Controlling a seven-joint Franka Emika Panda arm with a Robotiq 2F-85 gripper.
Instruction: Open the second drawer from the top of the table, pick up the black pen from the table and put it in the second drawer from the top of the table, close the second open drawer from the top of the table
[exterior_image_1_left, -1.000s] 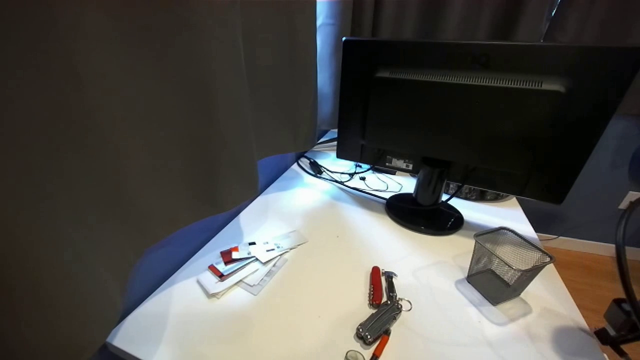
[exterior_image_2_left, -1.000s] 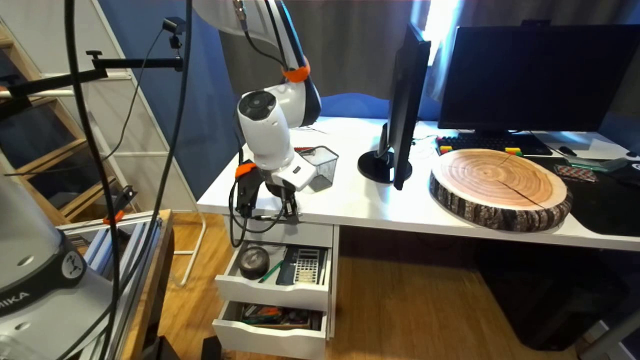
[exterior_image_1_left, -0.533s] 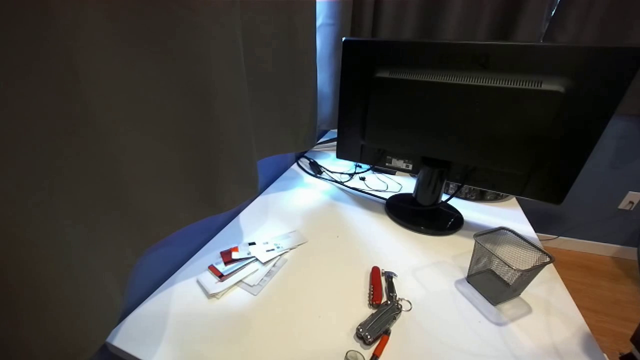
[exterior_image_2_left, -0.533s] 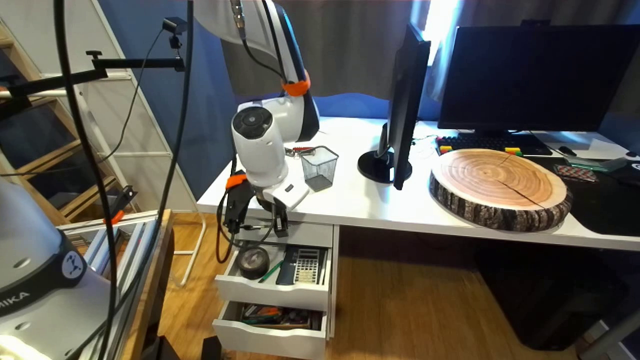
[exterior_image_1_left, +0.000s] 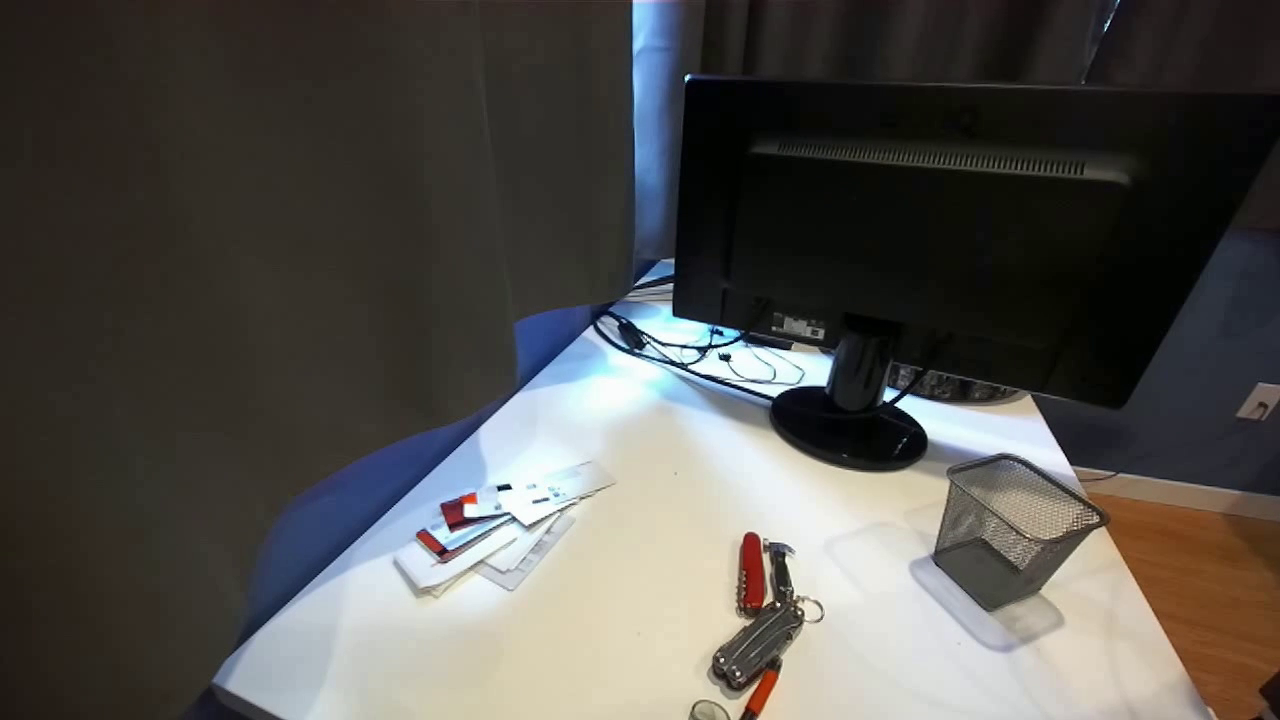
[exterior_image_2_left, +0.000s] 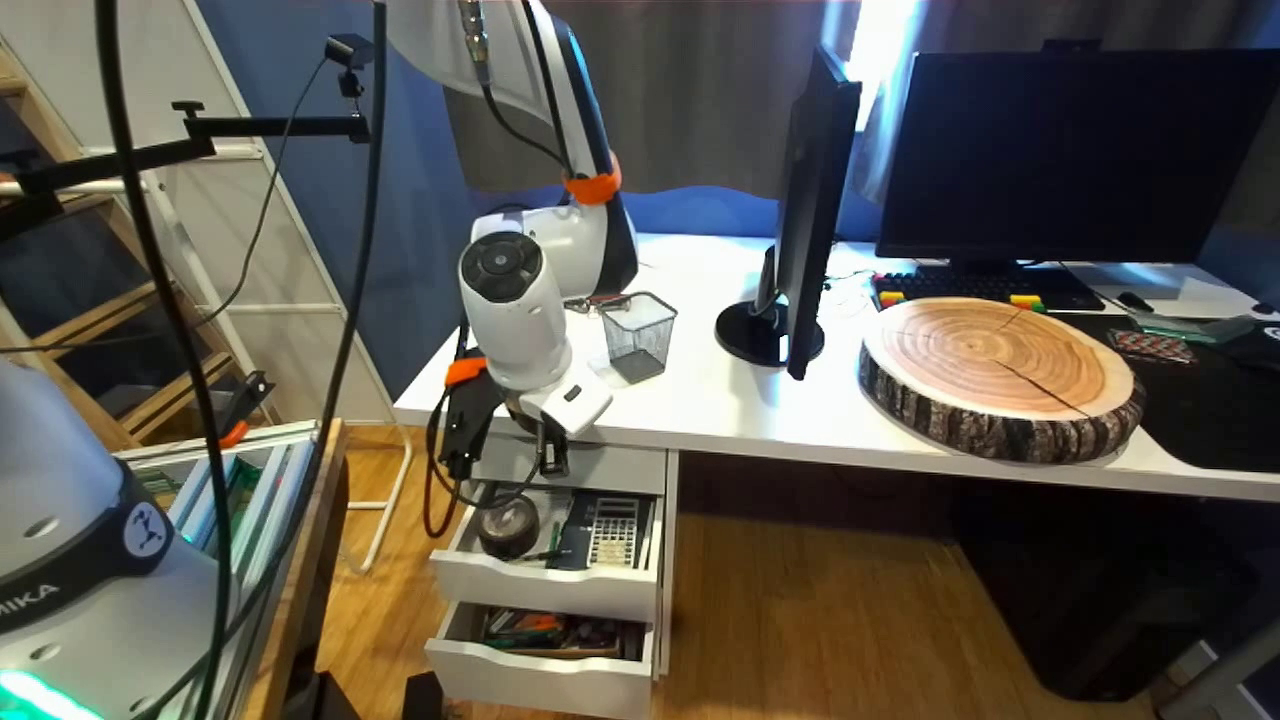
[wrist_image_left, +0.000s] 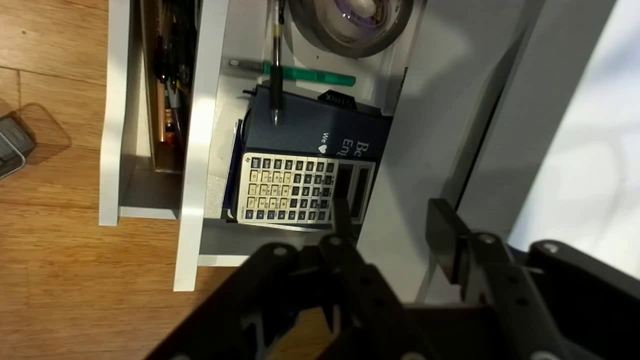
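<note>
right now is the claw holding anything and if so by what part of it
Nothing: the claw stands open, and the black pen is in the second drawer.

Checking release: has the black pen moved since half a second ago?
Yes, down: in an exterior view the black pen was level with the top drawer; now it shows below, inside the second drawer.

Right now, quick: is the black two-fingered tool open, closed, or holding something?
Tool: open, holding nothing; the slim black pen is in the upper open white drawer.
</note>
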